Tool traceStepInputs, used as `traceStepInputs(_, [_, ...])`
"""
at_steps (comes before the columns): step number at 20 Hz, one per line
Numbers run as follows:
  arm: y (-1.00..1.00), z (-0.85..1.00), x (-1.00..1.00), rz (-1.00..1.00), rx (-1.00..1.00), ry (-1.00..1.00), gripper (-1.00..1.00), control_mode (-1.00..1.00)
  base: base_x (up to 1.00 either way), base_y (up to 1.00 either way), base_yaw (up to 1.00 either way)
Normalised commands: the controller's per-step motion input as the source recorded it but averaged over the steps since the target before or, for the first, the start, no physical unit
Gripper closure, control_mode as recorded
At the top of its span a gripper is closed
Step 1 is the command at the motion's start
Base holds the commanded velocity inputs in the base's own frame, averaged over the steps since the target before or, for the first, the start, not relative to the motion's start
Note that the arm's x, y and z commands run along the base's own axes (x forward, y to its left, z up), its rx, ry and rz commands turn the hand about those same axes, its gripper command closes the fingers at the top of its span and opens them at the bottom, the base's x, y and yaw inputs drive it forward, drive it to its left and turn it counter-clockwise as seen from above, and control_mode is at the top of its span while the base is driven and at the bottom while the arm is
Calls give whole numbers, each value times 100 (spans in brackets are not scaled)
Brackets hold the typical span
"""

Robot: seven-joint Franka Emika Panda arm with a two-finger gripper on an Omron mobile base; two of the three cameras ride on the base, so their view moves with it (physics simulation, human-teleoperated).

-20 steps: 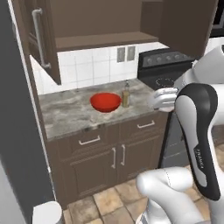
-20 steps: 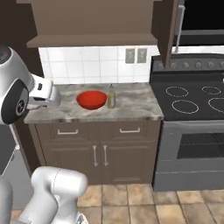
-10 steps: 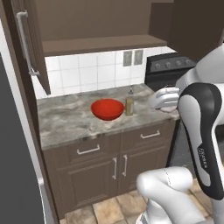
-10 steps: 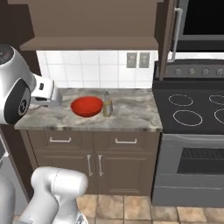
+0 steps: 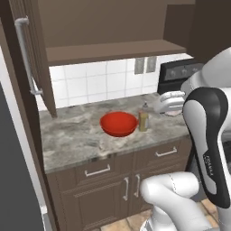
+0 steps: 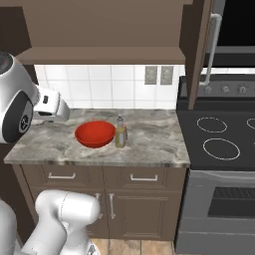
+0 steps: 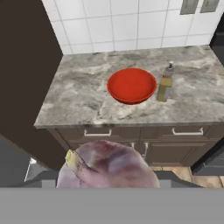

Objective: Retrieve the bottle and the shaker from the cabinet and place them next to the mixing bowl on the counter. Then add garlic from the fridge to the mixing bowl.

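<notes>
Garlic (image 7: 107, 164): one bulb, purplish-mauve papery skin with darker veining and a pale yellow stub at one end. It sits at the bottom of the hand view, right where the fingers rise, between them. The gripper's jaws are part open, closed about the bulb, as far as the hand view tells.

Mixing bowl (image 7: 131, 85): one, red, shallow, round, on the grey marbled counter (image 7: 78, 98) well ahead of the fingers.

Bottle (image 7: 165, 84): one, amber, with a pale cap, upright, just beside the bowl's rim.
</notes>
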Motion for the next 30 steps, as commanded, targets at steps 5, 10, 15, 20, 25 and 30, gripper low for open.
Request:
traceStepInputs(5, [0,0,0,0,0,0,100,100,66,-20,-4])
traceStepInputs(10, [0,0,0,0,0,0,100,100,44,-7,-2])
traceStepInputs(15, [0,0,0,0,0,0,100,100,30,-15,1])
traceStepInputs(20, [0,0,0,0,0,0,100,100,53,-40,10])
traceStepInputs(25, [0,0,0,0,0,0,100,100,10,-11,4])
traceStepInputs(30, [0,0,0,0,0,0,100,100,0,0,0])
